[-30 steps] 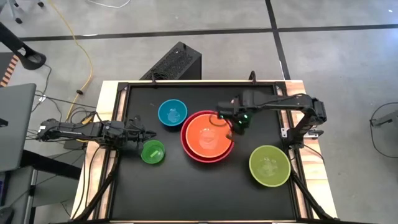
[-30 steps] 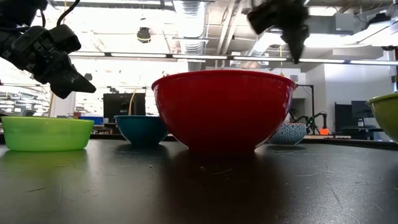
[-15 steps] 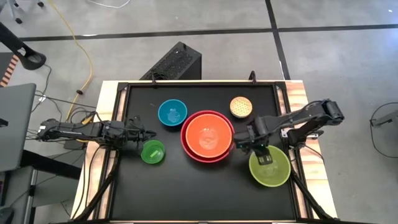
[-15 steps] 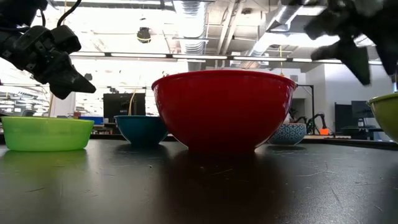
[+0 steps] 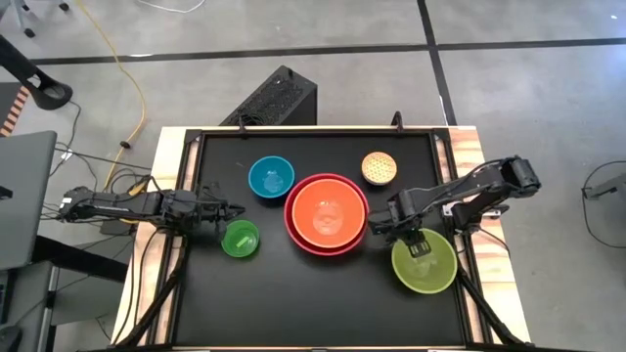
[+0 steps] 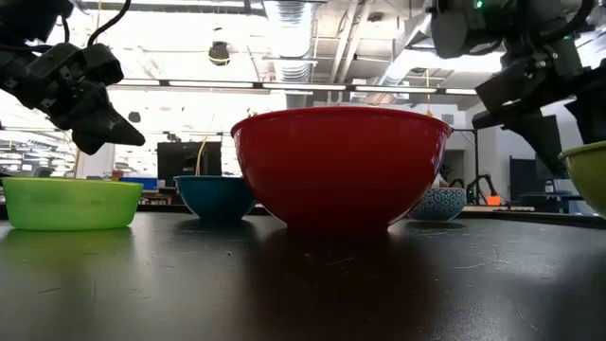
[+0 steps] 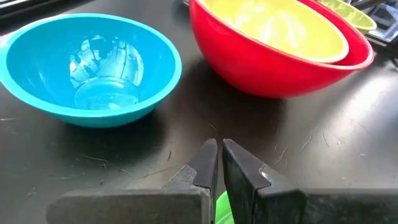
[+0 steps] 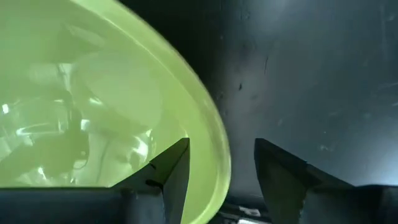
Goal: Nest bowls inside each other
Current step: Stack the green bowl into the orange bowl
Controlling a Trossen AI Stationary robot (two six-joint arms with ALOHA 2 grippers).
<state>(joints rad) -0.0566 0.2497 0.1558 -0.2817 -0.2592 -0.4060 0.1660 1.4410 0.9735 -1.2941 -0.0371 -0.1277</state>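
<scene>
The orange bowl (image 5: 326, 213) sits nested in the red bowl (image 5: 293, 230) at the table's middle. The blue bowl (image 5: 271, 178) and the speckled tan bowl (image 5: 380, 167) stand farther back. The lime green bowl (image 5: 427, 264) stands near right. My right gripper (image 5: 413, 238) points down, open, over that bowl's far left rim (image 8: 214, 146), one finger inside and one outside, without visible touch. My left gripper (image 5: 238, 209) is shut and hovers just above the small bright green bowl (image 5: 240, 240) at the left.
The table's raised black frame (image 5: 445, 166) runs around the dark top. A dark box (image 5: 274, 98) and cables lie on the floor beyond the far edge. Bare table top lies along the near edge (image 5: 313, 303).
My right gripper has swung from above the far right rim of the orange and red bowls toward the table's near right, come down and rolled about its own axis. It now straddles the lime green bowl's rim. The speckled bowl, hidden under the arm before, shows again.
</scene>
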